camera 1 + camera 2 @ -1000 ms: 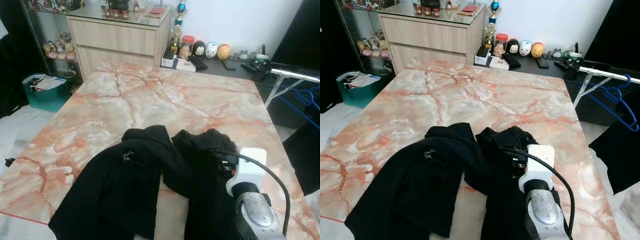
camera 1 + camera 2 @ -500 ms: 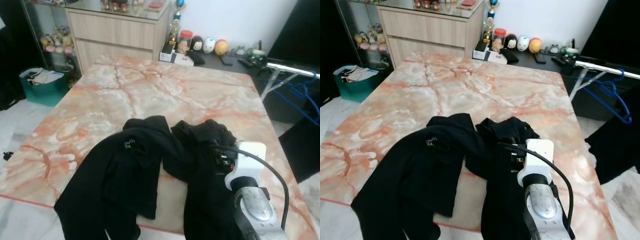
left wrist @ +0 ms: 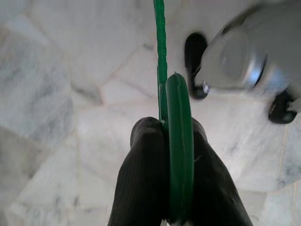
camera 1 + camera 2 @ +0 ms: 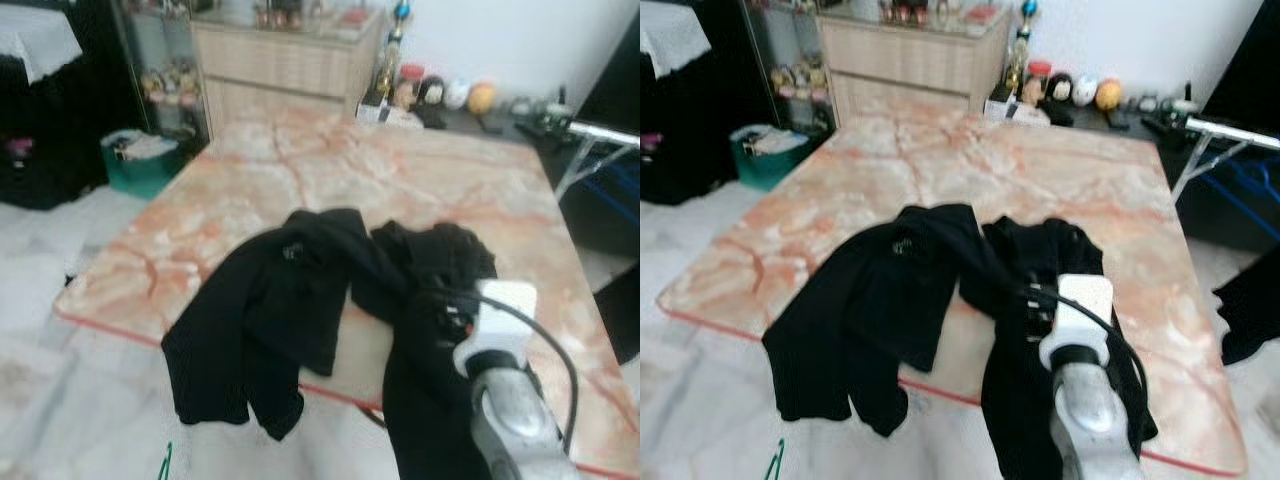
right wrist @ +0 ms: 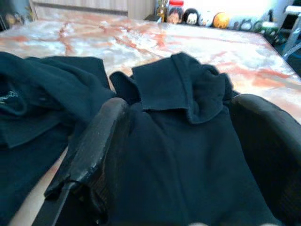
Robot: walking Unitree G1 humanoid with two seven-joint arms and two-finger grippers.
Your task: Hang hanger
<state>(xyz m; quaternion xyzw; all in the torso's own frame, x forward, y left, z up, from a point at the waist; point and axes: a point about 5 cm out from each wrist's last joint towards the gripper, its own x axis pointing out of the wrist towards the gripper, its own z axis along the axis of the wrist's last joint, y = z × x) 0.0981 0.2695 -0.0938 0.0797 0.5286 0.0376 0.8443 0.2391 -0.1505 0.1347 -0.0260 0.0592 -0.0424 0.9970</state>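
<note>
The left gripper is clenched on a slim green plastic hanger, whose smooth rounded bar sits pinched between the two ribbed black fingers while a thinner green rod runs on ahead of the fingertips; below it lies pale grey-veined marble floor tile, with part of the robot's own silver body off to one side. In the head views the tip of that hanger shows low beside the near table corner. The right gripper hangs with its fingers spread wide, grasping nothing, directly over a soft, matte black collared shirt whose folded collar lies just ahead of the fingertips; the crumpled rest of the same black garment lies beside it and droops over the near edge of the glossy pink-and-white marble-patterned table. A silver metal clothes rack with blue hangers stands beyond the table's far right corner. The step in hand seems to be bringing hanger and shirt together, so the right gripper would do well to close on the collar, where the cloth is doubled and firm, not the loose body fabric, which will slip and bunch. The left grip looks narrow on a slick bar, so the hanger may twist; slow, level moves should keep it square.
</note>
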